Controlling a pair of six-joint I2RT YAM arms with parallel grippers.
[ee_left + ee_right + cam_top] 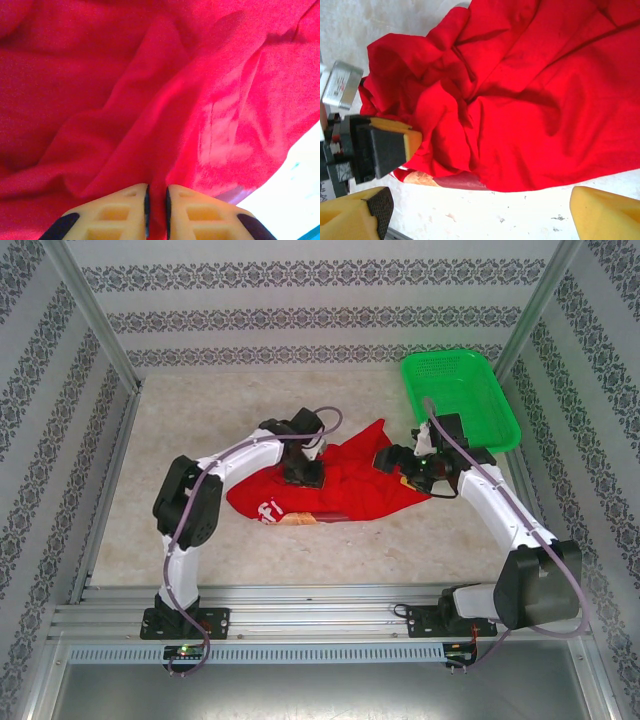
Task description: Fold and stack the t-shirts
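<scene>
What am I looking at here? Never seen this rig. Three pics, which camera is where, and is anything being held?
Two robot arms are bolted at the near edge of a table, each ending in a two-finger gripper. The overhead picture comes from a fixed camera above and behind them, with the left arm on the left. The other two come from cameras on each wrist, looking past that arm's own fingers.

On the table lies a crumpled red t-shirt, with a green mesh basket at the far right corner.

The left gripper is shut on a fold of the shirt: in its wrist view the cloth is pinched between the tan fingers. The right gripper is open, its fingers spread wide over bare table beside the shirt's edge, holding nothing.
</scene>
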